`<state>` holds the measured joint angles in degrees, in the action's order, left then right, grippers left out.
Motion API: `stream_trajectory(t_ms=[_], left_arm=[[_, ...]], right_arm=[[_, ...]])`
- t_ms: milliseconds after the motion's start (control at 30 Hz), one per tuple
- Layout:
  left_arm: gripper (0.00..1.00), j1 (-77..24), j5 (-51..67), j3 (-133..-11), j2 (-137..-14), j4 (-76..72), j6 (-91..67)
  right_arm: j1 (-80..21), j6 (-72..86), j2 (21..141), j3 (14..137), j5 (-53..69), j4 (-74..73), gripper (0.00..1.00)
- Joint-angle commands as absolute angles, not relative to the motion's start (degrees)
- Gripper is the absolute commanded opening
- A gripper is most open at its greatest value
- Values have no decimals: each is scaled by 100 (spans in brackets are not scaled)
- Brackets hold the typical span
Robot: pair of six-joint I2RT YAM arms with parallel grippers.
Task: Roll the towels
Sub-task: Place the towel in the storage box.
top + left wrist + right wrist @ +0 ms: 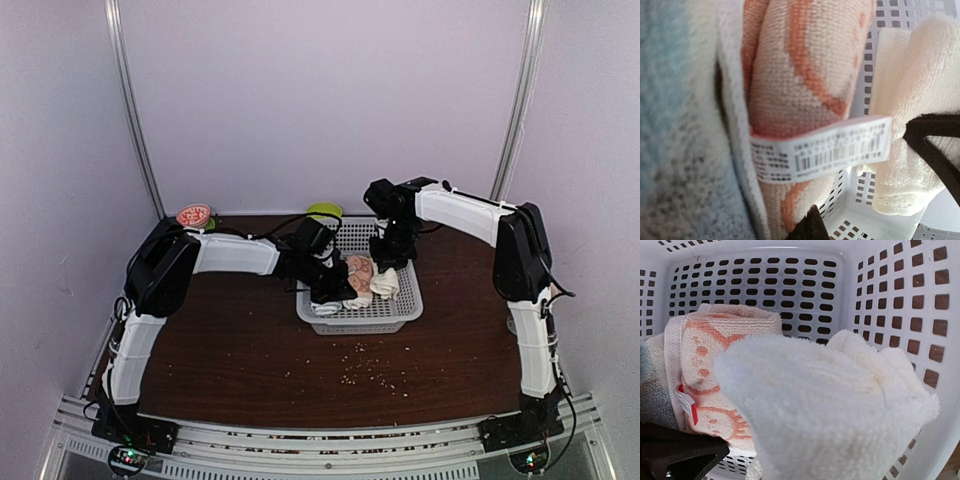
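Note:
A white perforated basket [398,314] holds the towels. The cream towel with orange-pink faces [800,65] lies rolled in it, its white barcode label [820,150] facing the left wrist camera. My left gripper [812,227] is shut, its dark tip right against this towel's lower edge. The plain cream-white towel [830,405] sits bunched beside the patterned one [715,365] and fills much of the right wrist view. My right gripper [387,262] is shut on it from above. A dark finger of that gripper [935,145] shows against the cream towel [920,100].
A grey-blue rolled towel [670,150] lies against the patterned towel's left side. The basket's walls [765,280] close in around both grippers. A red-topped item [194,214] and a green item [324,211] stand at the table's back edge. Crumbs [370,370] lie in front of the basket.

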<state>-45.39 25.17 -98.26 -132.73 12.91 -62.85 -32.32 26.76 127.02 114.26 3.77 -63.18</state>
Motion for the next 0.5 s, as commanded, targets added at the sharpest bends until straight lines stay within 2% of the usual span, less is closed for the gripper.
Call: stream_trajectory(t_ms=[0, 467], left_arm=[[0, -4438, 2165, -9599, -13239, 1552, -6352], [0, -4443, 2401, -9554, -13195, 1327, -6407]], right_arm=[[-3204, 2708, 12778, 11585, 174, -6566, 0], [-3106, 2787, 13436, 11637, 108, -6687, 0]])
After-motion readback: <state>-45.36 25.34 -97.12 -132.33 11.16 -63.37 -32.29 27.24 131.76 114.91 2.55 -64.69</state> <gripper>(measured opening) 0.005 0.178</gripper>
